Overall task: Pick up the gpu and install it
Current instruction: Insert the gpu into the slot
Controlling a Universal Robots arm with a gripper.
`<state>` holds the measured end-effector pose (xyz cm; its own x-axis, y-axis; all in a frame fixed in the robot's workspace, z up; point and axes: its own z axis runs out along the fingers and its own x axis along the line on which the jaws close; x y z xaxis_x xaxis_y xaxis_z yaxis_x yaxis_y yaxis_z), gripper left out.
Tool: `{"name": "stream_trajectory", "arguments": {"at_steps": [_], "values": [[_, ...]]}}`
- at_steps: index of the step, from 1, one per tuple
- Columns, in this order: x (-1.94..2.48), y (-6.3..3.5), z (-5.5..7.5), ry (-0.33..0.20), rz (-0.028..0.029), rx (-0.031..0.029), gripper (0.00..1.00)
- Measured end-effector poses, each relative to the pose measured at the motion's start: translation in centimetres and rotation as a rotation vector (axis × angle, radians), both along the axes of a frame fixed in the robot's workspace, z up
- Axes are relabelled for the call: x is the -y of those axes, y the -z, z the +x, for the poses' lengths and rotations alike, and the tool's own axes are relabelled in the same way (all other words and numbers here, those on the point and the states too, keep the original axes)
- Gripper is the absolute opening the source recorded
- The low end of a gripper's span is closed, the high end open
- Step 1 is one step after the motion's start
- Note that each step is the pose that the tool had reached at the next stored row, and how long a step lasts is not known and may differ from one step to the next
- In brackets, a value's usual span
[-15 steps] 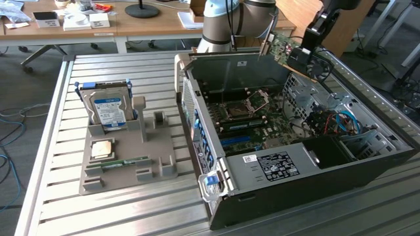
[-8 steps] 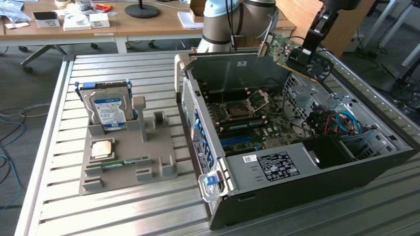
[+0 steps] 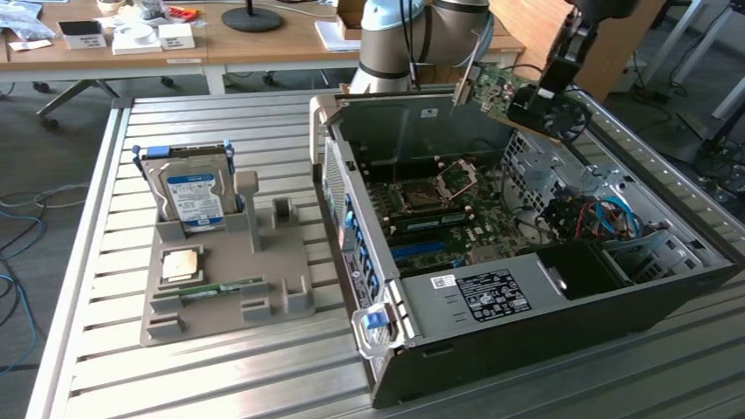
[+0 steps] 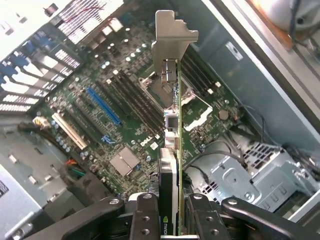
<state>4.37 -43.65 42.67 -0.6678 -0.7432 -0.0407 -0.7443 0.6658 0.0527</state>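
Observation:
The gpu (image 3: 498,90), a green card with a silvery metal bracket at one end, hangs in the air above the back of the open computer case (image 3: 582,332). My gripper (image 3: 538,100) is shut on the gpu at the end away from the bracket. In the wrist view the gpu (image 4: 172,120) is seen edge-on, its bracket pointing away from the gripper (image 4: 170,215), whose fingers (image 4: 146,217) clamp it from both sides. Below it lies the motherboard (image 4: 125,130) with a blue slot (image 4: 104,106) and a white slot (image 4: 70,131).
On the exterior view's left, a grey holder (image 3: 222,279) carries a hard drive (image 3: 192,194) with a blue-white label, a small chip and a green memory stick (image 3: 209,290). Cables (image 3: 594,218) and a drive cage crowd the case's right side. Desks stand behind.

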Motion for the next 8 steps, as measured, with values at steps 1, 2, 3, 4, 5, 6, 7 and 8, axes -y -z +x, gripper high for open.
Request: {"name": "stream_trajectory", "arguments": {"at_steps": [1, 2, 3, 4, 5, 6, 7, 8], "values": [[0.0, 0.01, 0.0, -0.019, 0.0, 0.0, 0.27], [0.0, 0.01, 0.0, -0.036, 0.0, 0.0, 0.27], [0.0, 0.02, 0.0, -0.054, 0.0, 0.0, 0.27], [0.0, 0.02, 0.0, -0.071, 0.0001, 0.0, 0.27], [0.0, 0.03, 0.0, -0.089, 0.0001, 0.0, 0.27], [0.0, 0.04, 0.0, -0.106, 0.0001, 0.0001, 0.27], [0.0, 0.04, 0.0, -0.123, 0.0001, 0.0, 0.27], [0.0, 0.05, 0.0, -0.142, 0.0001, 0.0, 0.27]]}}
